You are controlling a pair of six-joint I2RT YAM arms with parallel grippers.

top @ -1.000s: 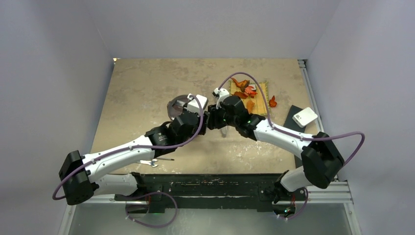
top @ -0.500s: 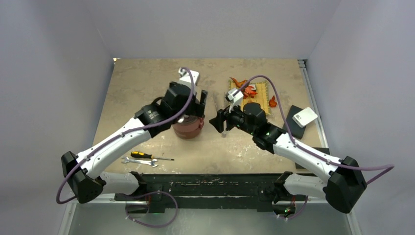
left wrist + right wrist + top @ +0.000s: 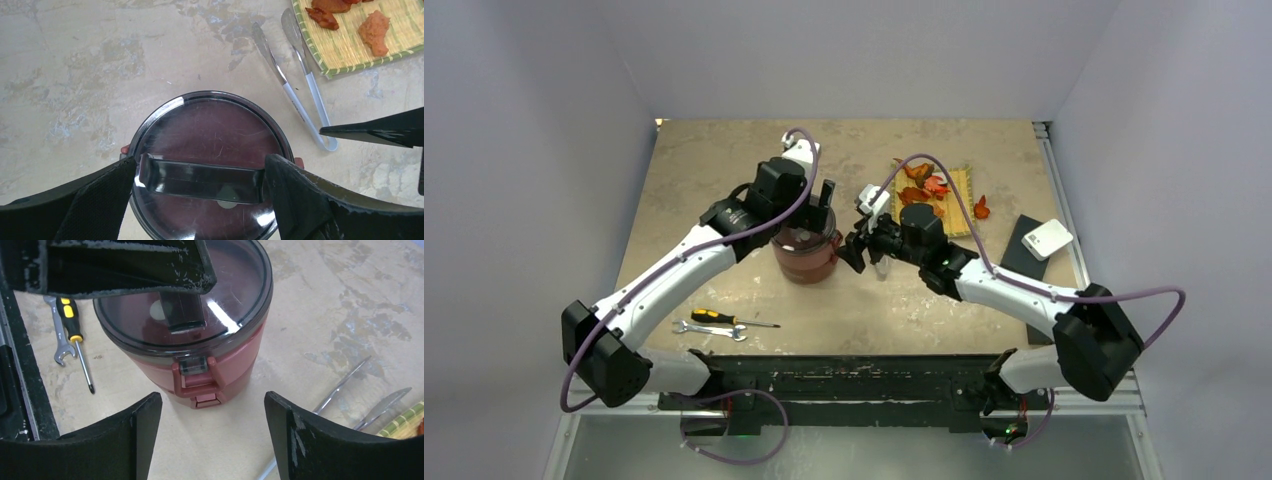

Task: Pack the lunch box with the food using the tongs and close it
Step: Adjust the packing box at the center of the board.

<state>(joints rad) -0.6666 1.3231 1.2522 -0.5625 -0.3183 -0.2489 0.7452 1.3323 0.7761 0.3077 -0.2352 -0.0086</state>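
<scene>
Between lunch box (image 3: 210, 130) and mat (image 3: 350, 45) edge: tongs (image 3: 297, 100).

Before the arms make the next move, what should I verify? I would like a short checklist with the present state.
1. Top lid sits on the lunch box: ok.
2. Left jaws open, either side of the lid handle, not gripping: ok.
3. Right jaws open, holding nothing: ok.
4. Side latch closed: cannot tell.
5. Food all packed: not ok, pieces lie on the mat.
6. Tongs lie free beside the mat: ok.
</scene>
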